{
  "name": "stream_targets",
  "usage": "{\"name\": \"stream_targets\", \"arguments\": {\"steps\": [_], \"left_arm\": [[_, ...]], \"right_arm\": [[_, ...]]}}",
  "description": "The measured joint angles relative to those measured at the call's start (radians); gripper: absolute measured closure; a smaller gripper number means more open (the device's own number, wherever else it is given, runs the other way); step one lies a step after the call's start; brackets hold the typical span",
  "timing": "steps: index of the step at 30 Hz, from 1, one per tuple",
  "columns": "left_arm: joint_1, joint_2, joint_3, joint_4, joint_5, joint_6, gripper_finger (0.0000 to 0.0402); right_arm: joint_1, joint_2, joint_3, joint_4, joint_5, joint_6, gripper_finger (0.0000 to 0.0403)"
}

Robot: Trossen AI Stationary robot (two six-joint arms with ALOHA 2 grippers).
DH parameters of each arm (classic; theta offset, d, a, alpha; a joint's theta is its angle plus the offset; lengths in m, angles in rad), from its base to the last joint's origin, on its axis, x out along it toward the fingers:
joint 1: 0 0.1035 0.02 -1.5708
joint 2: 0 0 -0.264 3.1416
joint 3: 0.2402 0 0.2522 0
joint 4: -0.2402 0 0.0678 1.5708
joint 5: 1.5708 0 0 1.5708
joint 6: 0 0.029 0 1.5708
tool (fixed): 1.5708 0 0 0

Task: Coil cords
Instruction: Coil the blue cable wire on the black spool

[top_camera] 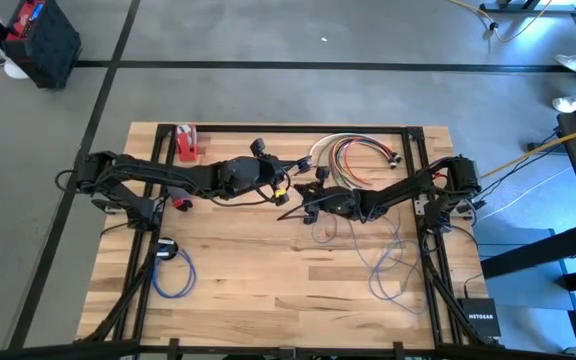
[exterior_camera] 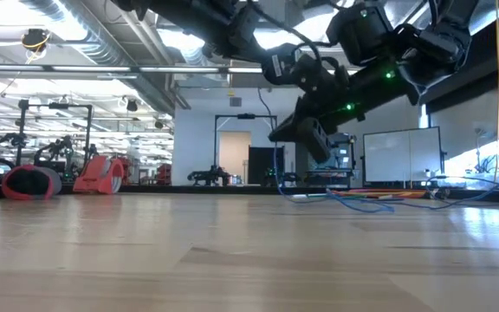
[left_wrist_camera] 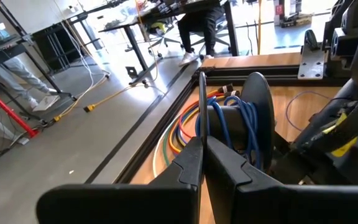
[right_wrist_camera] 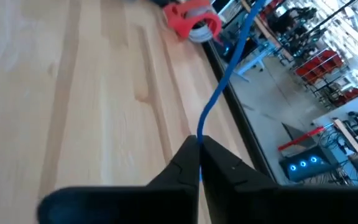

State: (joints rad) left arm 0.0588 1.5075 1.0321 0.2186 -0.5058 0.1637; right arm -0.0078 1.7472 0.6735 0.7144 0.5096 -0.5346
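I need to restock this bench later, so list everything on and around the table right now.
blue cord: one, blue, loose loops on the table's right side, one end pinched in the right end effector
coiled blue cord: one, blue, table's left front
cord bundle: several, red, orange, white, table's far edge
red object: one, red, far left of the table
Netgear box: one, black, right front corner
left end effector: one, dark, shut, table centre
right end effector: one, dark, shut on the blue cord
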Motion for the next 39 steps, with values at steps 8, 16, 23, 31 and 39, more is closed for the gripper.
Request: {"name": "stream_targets", "arguments": {"steps": [8,16,23,31,39], "left_arm": [[-0.048,-0.045,0.0,-0.028,-0.002,0.017,0.0396],[-0.067,-0.075,0.0,-0.158,-0.07,0.001,0.0396],[-0.048,-0.076,0.0,-0.214,-0.075,-0.017,0.0396],[-0.037,-0.074,0.001,-0.239,-0.075,-0.011,0.0396],[-0.014,-0.053,0.001,-0.225,-0.075,-0.018,0.0396]], "right_arm": [[-0.008,-0.005,-0.015,-0.005,0.095,-0.017,0.0396],[-0.033,-0.052,-0.085,-0.009,0.186,0.035,0.0398],[-0.054,-0.22,-0.138,-0.023,0.19,0.108,0.0396],[-0.053,-0.391,-0.139,-0.09,0.183,0.12,0.0398],[-0.052,-0.5,-0.139,-0.088,0.014,0.281,0.0399]]}}
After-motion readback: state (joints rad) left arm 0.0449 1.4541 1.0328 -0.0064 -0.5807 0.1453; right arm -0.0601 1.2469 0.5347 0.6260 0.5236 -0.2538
